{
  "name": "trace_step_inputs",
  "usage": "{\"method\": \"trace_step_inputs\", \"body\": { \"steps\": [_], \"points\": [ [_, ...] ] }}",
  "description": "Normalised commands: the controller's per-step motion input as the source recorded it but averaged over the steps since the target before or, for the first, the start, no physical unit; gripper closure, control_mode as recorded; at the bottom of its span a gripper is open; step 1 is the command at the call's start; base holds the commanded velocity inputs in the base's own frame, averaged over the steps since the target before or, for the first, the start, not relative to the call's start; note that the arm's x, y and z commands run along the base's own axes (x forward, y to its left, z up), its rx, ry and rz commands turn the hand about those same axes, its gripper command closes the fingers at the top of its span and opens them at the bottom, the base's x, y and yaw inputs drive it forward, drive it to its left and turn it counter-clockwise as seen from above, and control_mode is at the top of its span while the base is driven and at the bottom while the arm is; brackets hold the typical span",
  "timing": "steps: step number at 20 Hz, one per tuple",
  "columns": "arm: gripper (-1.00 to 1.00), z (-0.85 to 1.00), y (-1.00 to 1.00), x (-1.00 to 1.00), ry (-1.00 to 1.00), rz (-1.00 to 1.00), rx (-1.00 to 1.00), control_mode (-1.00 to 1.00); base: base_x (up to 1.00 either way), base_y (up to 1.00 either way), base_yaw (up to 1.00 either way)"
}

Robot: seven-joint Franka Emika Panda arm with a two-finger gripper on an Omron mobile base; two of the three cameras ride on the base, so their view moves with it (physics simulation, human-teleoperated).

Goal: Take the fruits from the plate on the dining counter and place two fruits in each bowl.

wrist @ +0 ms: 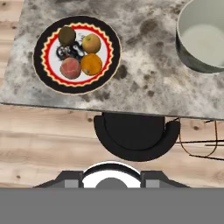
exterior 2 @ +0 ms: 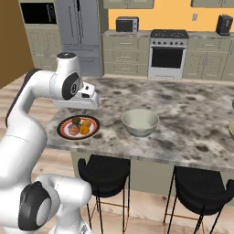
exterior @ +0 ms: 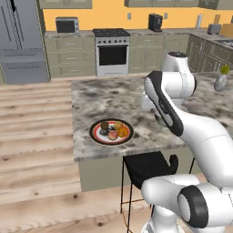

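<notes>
Fruits first: all four are sitting on the plate (wrist: 77, 54) in the upper left of the hand view, so honestly nothing is done yet; going left to right in that view, the dark brownish-green fruit (wrist: 67, 36) is at the top left of the plate, the pinkish-red fruit (wrist: 70, 68) is below it, then the yellow-orange fruit (wrist: 91, 43) and the orange fruit (wrist: 91, 64) on the right half; they're bunched up, pretty much touching each other around the dark centre.

Further right, at the upper right edge of the hand view, there's one bowl (wrist: 202, 41) and it looks empty inside; the right base view shows that same bowl standing near the plate on the dining counter (exterior 2: 183, 119), with just a sliver of a second bowl (exterior 2: 231, 130) at the far right edge, too cut off to see inside it.

The gripper (exterior 2: 83, 110) hangs above the plate in the right base view; I can't really see the fingertips, but going by everything else the jaws are open and holding nothing.

So my read: zero of four fruits moved; all four pick-and-drops are left, two per bowl; the tight cluster might make the first grab fiddly.
</notes>
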Motion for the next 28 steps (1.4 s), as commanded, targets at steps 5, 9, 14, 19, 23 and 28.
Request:
{"method": "trace_step_inputs", "body": {
  "steps": [5,9,14,19,23,28],
  "points": [
    [-1.00,-0.09,0.34,-0.02,0.00,-0.02,0.00,-1.00,0.00,0.00,0.00],
    [-1.00,-0.37,1.00,0.16,0.01,-0.01,-0.02,-1.00,0.00,0.00,0.00],
    [-1.00,-0.51,0.33,0.58,0.08,0.00,0.00,-1.00,0.00,0.00,0.00],
    [-1.00,-0.72,0.00,0.59,0.01,0.00,0.00,-1.00,0.00,0.00,0.00],
    [-1.00,-0.65,0.00,0.71,0.00,0.00,0.00,-1.00,0.00,0.00,0.00],
    [-1.00,-0.28,0.00,0.65,0.02,0.00,0.00,-1.00,0.00,0.00,0.00]
  ]
}}
